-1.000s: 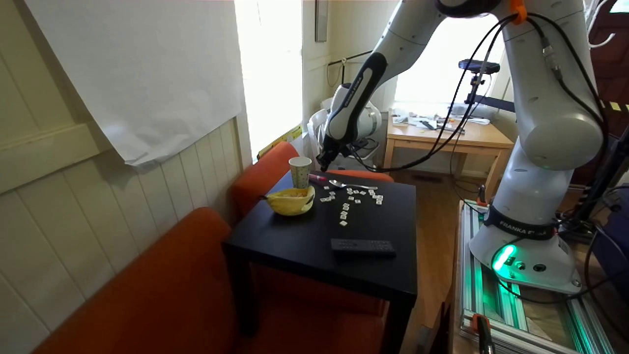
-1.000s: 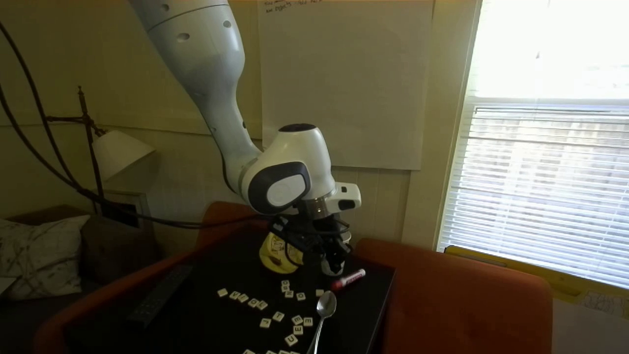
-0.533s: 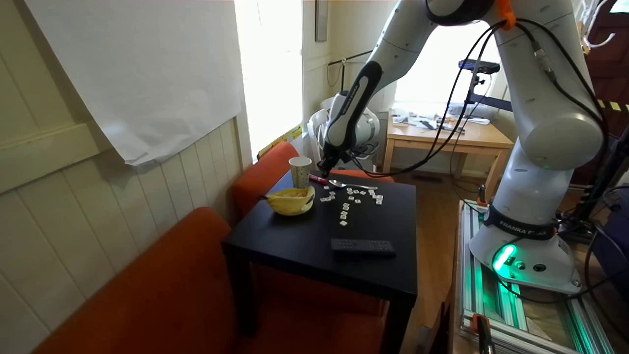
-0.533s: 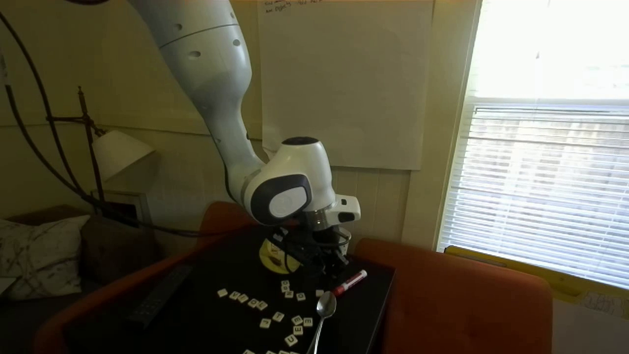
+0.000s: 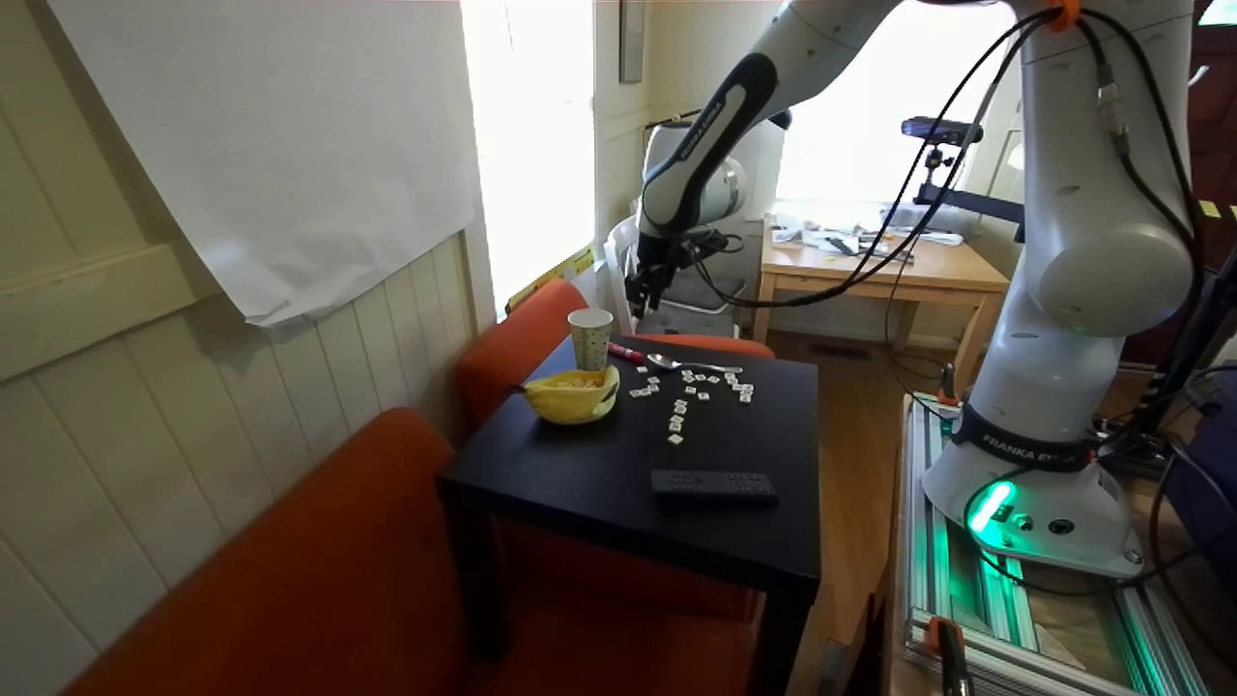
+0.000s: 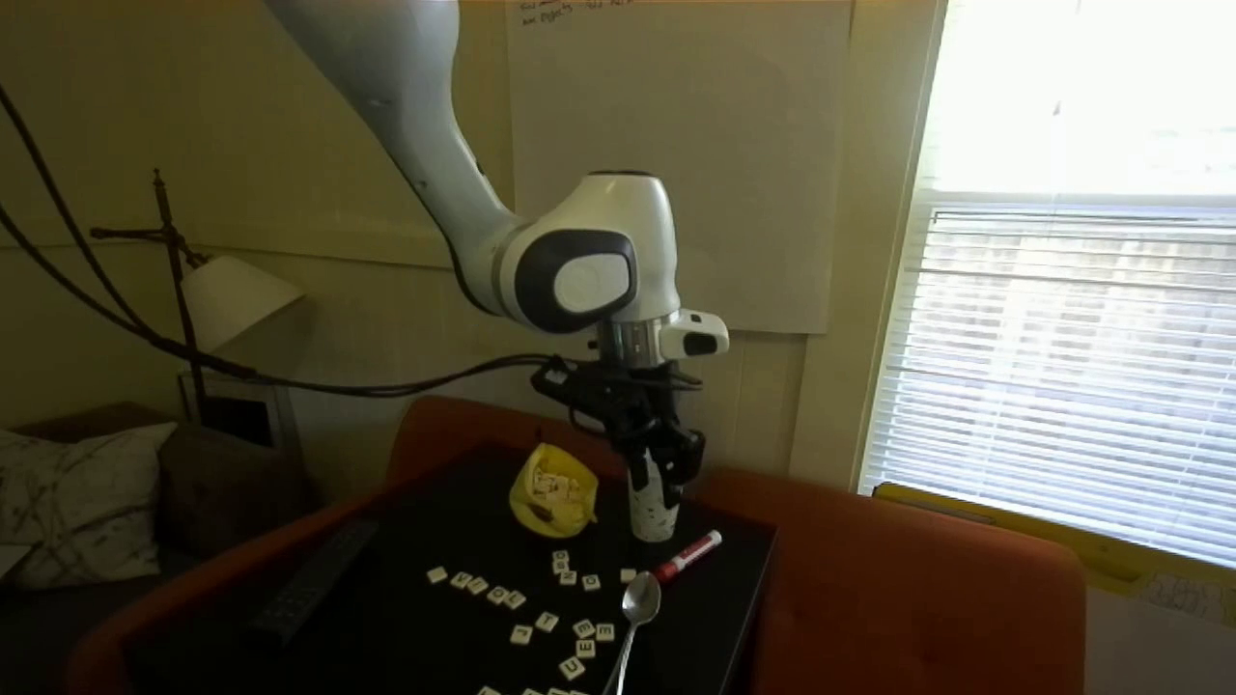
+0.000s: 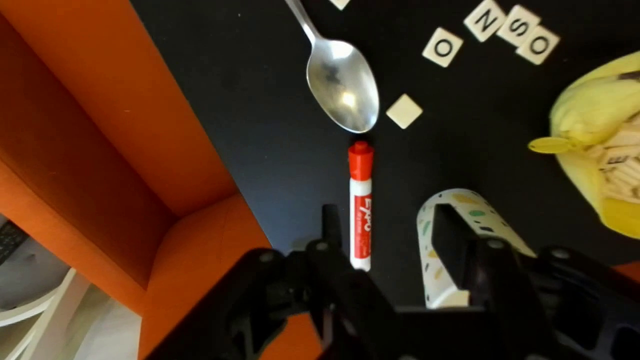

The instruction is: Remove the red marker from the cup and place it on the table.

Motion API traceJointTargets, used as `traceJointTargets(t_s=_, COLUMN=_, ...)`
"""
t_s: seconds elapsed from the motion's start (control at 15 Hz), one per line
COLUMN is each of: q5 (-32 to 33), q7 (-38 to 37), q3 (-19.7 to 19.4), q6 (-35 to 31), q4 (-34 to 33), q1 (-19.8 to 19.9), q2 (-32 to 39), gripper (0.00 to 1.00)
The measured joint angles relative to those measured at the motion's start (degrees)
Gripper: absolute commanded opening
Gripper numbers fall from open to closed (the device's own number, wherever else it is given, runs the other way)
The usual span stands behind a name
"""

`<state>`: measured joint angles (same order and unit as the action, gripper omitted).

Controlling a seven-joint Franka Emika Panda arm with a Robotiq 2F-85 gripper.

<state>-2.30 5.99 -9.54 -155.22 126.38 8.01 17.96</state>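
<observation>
cup (image 5: 591,340): pale, speckled, is standing upright
red marker (image 7: 361,206): capped, is lying flat near cup
table (image 5: 580,474): black, is supporting both

Red marker (image 6: 689,555) seen lying on the black table (image 6: 410,541), red end just beside the spoon (image 6: 641,598); cup (image 6: 653,522), upright, partly hidden by the gripper (image 6: 657,486) and flanked on the left by the yellow bowl (image 6: 529,512)

In an exterior view I have the arm (image 5: 810,48) arched from its base (image 5: 1039,498) at right toward the left; its wrist (image 6: 632,343) bends downward; my gripper (image 7: 388,225) points down; its fingers (image 7: 452,245) stand apart.
</observation>
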Motion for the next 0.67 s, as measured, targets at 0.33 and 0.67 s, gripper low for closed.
traceJointTargets(t_s=0.33, q5=-1.21, q7=-0.25, q3=1.22, q6=14.72, q4=0.01, q1=0.21, q2=-10.1, gripper=1.0)
traceJointTargets(t_s=0.67, q5=-0.7, q7=-2.27, q3=1.11, q6=17.9, q4=0.0, q1=0.19, q2=-12.52, gripper=1.0)
